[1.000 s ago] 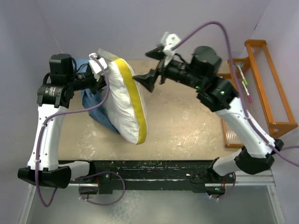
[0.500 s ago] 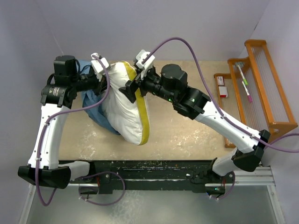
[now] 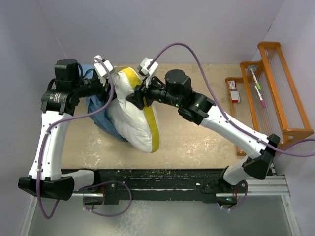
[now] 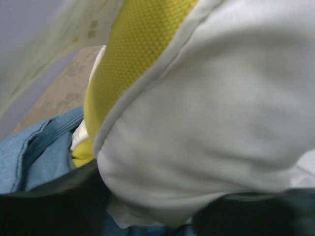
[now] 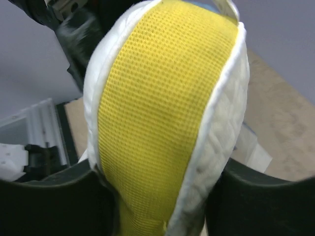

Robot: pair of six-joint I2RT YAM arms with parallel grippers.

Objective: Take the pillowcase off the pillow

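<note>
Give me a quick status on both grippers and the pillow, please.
Right gripper open, straddling the pillow's yellow band. Left gripper against the pillow, closure unclear. Pillowcase bunched behind the pillow, mostly off. Nothing in the way.

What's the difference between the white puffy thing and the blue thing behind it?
The pillow is cream-white and quilted with a yellow band; the pillowcase is plain slate blue. The pillow is plump and stands on edge, while the pillowcase hangs limp and wrinkled beside it. The pillow is mostly bare and sits between both grippers, right gripper and left gripper; the pillowcase lies bunched on the left. Both are soft.
</note>
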